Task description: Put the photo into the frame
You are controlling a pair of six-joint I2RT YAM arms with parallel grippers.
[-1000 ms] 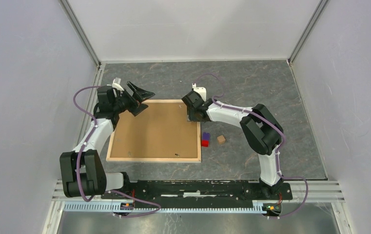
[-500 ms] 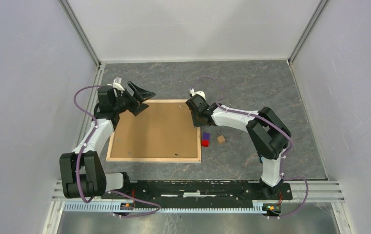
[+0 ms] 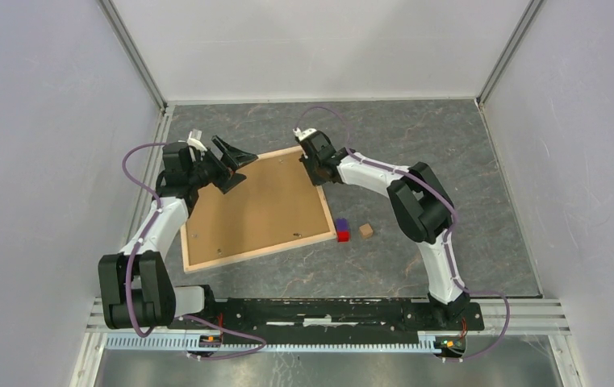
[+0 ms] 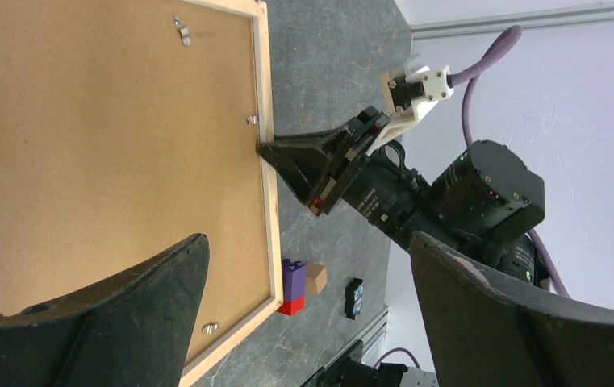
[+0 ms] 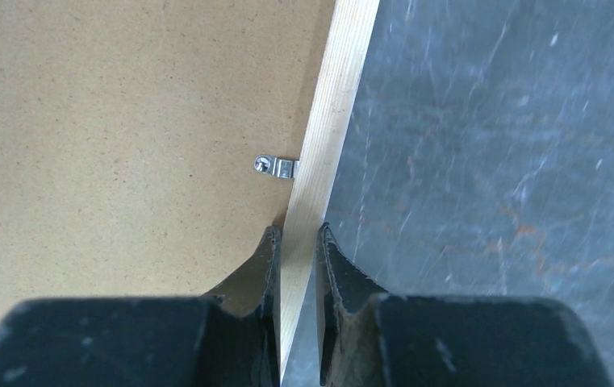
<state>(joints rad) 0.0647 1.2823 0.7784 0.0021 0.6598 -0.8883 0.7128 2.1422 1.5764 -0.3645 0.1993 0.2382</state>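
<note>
Wood frame (image 3: 264, 251) swings round on the bench (image 3: 416, 161), with the right gripper (image 3: 319, 177) pinching its edge!

From above, the frame lies back-up and now sits skewed where a moment ago it lay square, its near right corner just beside the red-and-purple blocks (image 3: 341, 230); the right arm reaches low across to the far right edge, and the left gripper (image 3: 236, 167) hovers over the far left corner. Left wrist view: its jaws are spread wide, holding nothing, above the backing board (image 4: 110, 121). Right wrist view: the jaws are clamped on the pale wooden edge, a metal clip (image 5: 275, 166) just ahead. No photo is in sight anywhere, so I judge this is repositioning, with the backing not yet off.
</note>
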